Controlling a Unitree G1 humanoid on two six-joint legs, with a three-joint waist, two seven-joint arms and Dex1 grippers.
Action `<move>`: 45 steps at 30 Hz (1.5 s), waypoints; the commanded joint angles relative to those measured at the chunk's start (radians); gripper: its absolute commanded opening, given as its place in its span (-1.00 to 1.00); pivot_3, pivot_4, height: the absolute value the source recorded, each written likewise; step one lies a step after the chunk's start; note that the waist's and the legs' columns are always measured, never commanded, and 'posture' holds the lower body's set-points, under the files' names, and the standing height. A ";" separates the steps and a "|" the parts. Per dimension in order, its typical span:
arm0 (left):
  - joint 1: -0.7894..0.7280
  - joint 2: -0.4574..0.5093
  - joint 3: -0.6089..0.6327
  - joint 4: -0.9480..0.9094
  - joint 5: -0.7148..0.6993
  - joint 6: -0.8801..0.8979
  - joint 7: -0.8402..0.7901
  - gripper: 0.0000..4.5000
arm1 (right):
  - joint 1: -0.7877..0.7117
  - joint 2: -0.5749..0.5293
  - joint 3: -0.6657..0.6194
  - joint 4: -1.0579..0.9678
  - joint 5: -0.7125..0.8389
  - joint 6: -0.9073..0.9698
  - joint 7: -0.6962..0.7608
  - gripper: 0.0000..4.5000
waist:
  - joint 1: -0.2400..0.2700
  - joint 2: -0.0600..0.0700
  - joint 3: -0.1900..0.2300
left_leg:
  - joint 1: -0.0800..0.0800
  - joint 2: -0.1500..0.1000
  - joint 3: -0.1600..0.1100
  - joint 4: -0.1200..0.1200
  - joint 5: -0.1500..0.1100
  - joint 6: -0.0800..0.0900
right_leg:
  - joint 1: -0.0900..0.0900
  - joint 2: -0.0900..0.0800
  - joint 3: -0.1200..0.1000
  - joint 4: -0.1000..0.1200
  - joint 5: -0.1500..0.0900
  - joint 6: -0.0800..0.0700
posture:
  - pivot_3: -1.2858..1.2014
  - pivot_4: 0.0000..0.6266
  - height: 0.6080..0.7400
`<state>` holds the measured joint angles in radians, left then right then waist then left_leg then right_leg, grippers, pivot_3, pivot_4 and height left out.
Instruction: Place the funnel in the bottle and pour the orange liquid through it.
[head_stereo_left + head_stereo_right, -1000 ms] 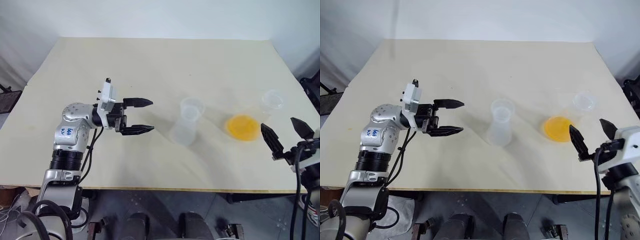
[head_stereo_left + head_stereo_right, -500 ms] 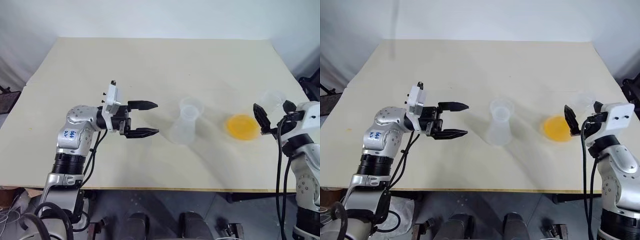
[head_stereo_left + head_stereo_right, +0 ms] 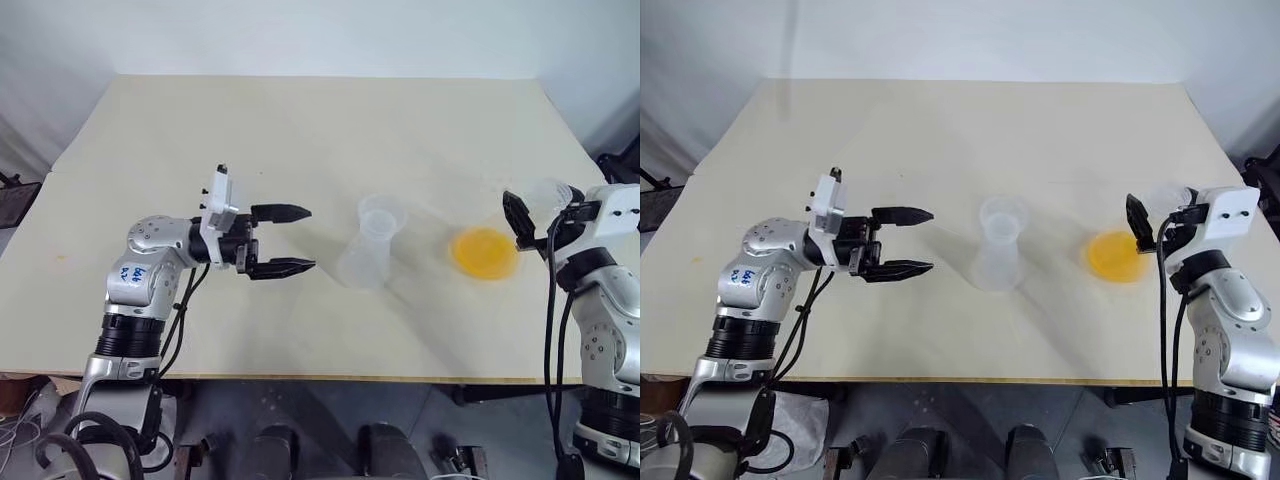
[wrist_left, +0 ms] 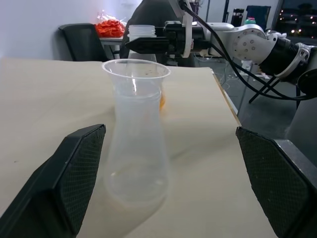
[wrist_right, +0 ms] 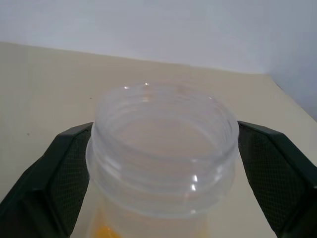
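Note:
The clear bottle (image 3: 372, 243) stands mid-table, flared base down. A clear cone with a wide rim, the funnel (image 4: 136, 74), seems to sit in its mouth. My left gripper (image 3: 306, 238) is open and level, pointing at the bottle from its left with a gap between. The orange liquid (image 3: 485, 253) pools in a broader clear flask (image 5: 163, 148) at the right. My right gripper (image 3: 543, 207) is open, one finger (image 5: 54, 173) on each side of the flask's threaded neck, not closed on it.
The beige table (image 3: 300, 130) has bare room behind and in front of both vessels. Its right edge (image 3: 580, 150) runs close to the flask. Beyond the table a dark chair (image 4: 84, 42) stands with red items behind it.
My right gripper has come forward and now straddles the flask's neck. The left gripper has stayed put beside the bottle.

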<state>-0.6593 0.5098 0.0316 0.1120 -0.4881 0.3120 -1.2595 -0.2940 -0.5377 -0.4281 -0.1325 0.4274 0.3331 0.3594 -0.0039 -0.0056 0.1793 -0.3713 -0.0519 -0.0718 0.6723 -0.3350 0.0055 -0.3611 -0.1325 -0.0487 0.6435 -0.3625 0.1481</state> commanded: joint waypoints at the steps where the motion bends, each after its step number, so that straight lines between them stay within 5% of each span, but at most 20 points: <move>1: 0.002 0.012 0.024 -0.042 -0.030 -0.002 0.005 0.99 | -0.006 -0.008 -0.008 -0.027 0.002 -0.009 -0.002 1.00 | 0.000 0.000 0.000 | 0.000 0.000 0.000 0.000 0.000 0.000 | 0.000 0.000 0.000 0.000 0.000 0.000 | 0.03 -0.52 1.00; 14: -0.013 0.011 0.025 -0.022 -0.025 -0.008 0.006 0.99 | -0.002 -0.005 -0.006 -0.046 0.011 0.026 -0.003 1.00 | 0.000 0.000 0.000 | 0.000 0.000 0.000 0.000 0.000 0.000 | 0.000 0.000 0.000 0.000 0.000 0.000 | 0.03 -0.52 1.00; 21: -0.016 0.012 0.026 -0.022 -0.026 -0.006 0.008 1.00 | -0.004 -0.002 -0.008 -0.053 0.012 0.030 -0.006 0.21 | 0.000 0.000 0.000 | 0.000 0.000 0.000 0.000 0.000 0.000 | 0.000 0.000 0.000 0.000 0.000 0.000 | 0.03 -0.52 1.00; 34: -0.040 0.002 0.015 0.035 -0.009 -0.039 -0.009 1.00 | -0.038 -0.103 0.145 -0.401 0.006 0.248 -0.008 0.21 | 0.000 0.001 0.001 | -0.001 0.001 0.001 -0.001 0.000 0.000 | -0.002 0.001 0.000 0.000 0.000 0.000 | 0.03 -0.52 1.00; 45: -0.111 -0.041 -0.021 0.161 0.016 -0.112 -0.052 1.00 | -0.227 -0.271 0.394 -0.528 -0.206 0.337 0.008 0.21 | 0.003 0.001 0.001 | -0.007 -0.002 0.000 -0.001 0.000 0.000 | -0.008 -0.001 0.000 0.001 0.000 0.000 | 0.03 -0.52 1.00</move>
<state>-0.7447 0.4728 0.0102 0.2699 -0.4713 0.2238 -1.3017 -0.5002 -0.7868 -0.0343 -0.6260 0.2689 0.6955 0.3616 -0.0012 -0.0045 0.1801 -0.3787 -0.0539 -0.0721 0.6710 -0.3347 0.0052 -0.3701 -0.1336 -0.0487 0.6445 -0.3625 0.1481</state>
